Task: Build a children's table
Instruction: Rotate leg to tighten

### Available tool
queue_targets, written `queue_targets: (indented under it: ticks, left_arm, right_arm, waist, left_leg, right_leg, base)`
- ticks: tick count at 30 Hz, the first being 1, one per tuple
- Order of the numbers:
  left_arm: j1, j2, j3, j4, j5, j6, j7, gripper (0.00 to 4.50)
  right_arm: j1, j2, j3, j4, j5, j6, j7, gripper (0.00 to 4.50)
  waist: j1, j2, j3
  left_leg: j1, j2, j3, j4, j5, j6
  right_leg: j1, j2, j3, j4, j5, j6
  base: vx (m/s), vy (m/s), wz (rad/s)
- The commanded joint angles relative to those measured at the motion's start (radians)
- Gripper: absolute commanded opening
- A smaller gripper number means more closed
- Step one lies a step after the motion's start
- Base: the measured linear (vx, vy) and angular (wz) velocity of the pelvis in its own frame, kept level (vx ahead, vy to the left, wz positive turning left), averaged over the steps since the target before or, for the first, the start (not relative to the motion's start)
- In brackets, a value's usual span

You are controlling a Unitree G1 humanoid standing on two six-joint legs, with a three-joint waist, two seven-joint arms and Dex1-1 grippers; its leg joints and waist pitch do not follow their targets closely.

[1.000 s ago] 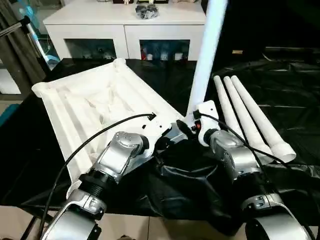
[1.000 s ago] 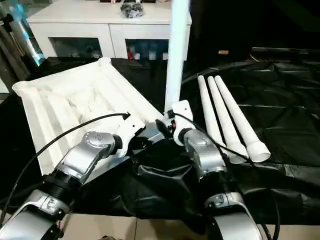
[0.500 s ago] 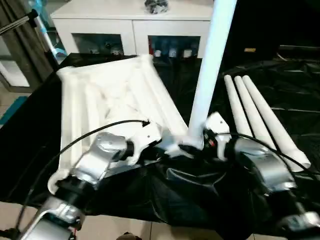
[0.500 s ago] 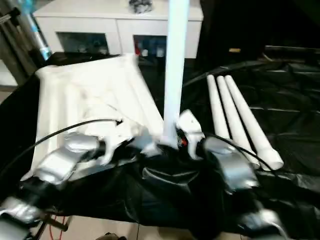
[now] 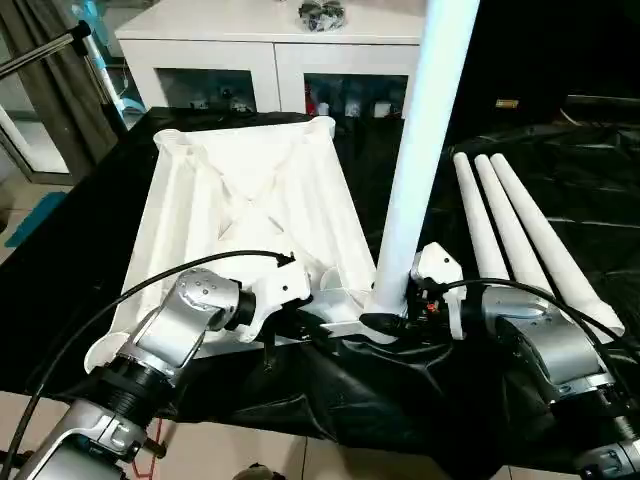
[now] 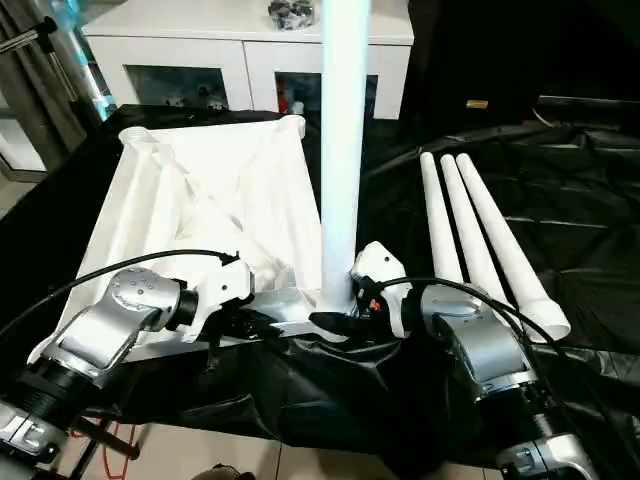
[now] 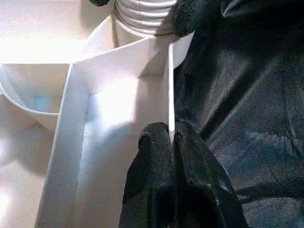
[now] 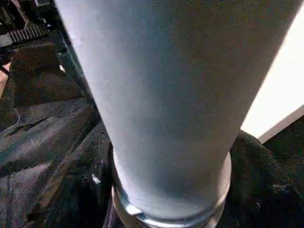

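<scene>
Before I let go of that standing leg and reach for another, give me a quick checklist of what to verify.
1. Upright leg stands in the tabletop's near corner socket: ok.
2. Leg fully screwed home: cannot tell; thread rings show above the socket in the left wrist view.
3. Left tool pinched on the tabletop edge rib: ok.
4. Right tool at the leg's base, grip state: cannot tell.
5. Three spare legs lie side by side on the black cloth, at the robot's right: ok.

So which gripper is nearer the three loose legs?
The right. The right gripper is at the base of the upright leg, just beside the loose legs; the left gripper pinches the tabletop rim, farther away.
</scene>
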Motion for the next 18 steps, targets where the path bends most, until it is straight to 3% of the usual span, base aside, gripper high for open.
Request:
queue_targets:
  ticks: [1, 5, 7, 8, 15, 16, 18]
  left_arm:
    - [-0.009, -0.037, -0.009, -0.031, -0.025, 0.014, 0.016, 0.0]
    - [-0.041, -0.107, 0.019, 0.018, 0.003, 0.067, 0.151, 0.0]
    - [-0.094, -0.205, 0.06, 0.08, 0.019, 0.12, 0.309, 0.0]
    - [-0.109, -0.236, 0.066, 0.096, 0.021, 0.136, 0.344, 0.0]
    - [-0.149, -0.344, 0.04, 0.145, 0.068, 0.159, 0.455, 0.0]
    - [-0.149, -0.344, 0.039, 0.145, 0.069, 0.157, 0.454, 0.0]
    - [-0.141, -0.341, 0.03, 0.138, 0.072, 0.146, 0.44, 0.0]
  right_arm:
    - [-0.018, 0.07, 0.011, 0.029, -0.009, 0.026, -0.095, 2.74]
    - [-0.058, 0.162, -0.032, 0.149, -0.061, 0.02, -0.307, 2.73]
    - [-0.118, 0.264, -0.104, 0.29, -0.068, 0.047, -0.532, 2.72]
    - [-0.139, 0.291, -0.122, 0.333, -0.069, 0.046, -0.594, 2.72]
    - [-0.201, 0.388, -0.128, 0.442, -0.098, 0.011, -0.72, 2.72]
    - [-0.202, 0.389, -0.128, 0.442, -0.098, 0.01, -0.721, 3.28]
    - [-0.206, 0.393, -0.134, 0.449, -0.1, 0.002, -0.715, 3.42]
  waist:
    - [-0.004, -0.004, -0.067]
    - [-0.022, -0.007, -0.063]
    - [-0.039, -0.002, -0.06]
    - [-0.038, -0.004, -0.063]
    - [-0.041, -0.005, -0.063]
    - [-0.039, -0.005, -0.064]
    - [-0.04, -0.003, -0.064]
  left_leg:
    - [0.019, 0.049, -0.014, -0.078, -0.258, 0.031]
    - [0.02, 0.044, -0.016, -0.082, -0.288, 0.0]
    - [0.022, 0.04, -0.016, -0.083, -0.322, -0.02]
    - [0.024, 0.038, -0.021, -0.081, -0.329, -0.029]
    - [0.018, 0.038, -0.018, -0.081, -0.315, -0.002]
    - [0.017, 0.038, -0.019, -0.081, -0.31, 0.003]
    - [0.018, 0.038, -0.019, -0.081, -0.315, 0.005]
  right_leg:
    - [0.044, -0.051, 0.039, -0.061, -0.176, -0.243]
    - [0.041, -0.051, 0.037, -0.067, -0.252, -0.229]
    - [0.037, -0.05, 0.038, -0.074, -0.3, -0.222]
    - [0.041, -0.054, 0.034, -0.077, -0.33, -0.21]
    - [0.039, -0.05, 0.034, -0.084, -0.306, -0.193]
    - [0.042, -0.051, 0.033, -0.083, -0.299, -0.191]
    - [0.041, -0.05, 0.033, -0.082, -0.296, -0.193]
  base:
    - [0.0, 0.0, 0.0]
    - [0.0, 0.0, 0.0]
    - [0.0, 0.0, 0.0]
    - [0.0, 0.0, 0.0]
    - [0.0, 0.0, 0.0]
    - [0.0, 0.0, 0.0]
    - [0.0, 0.0, 0.0]
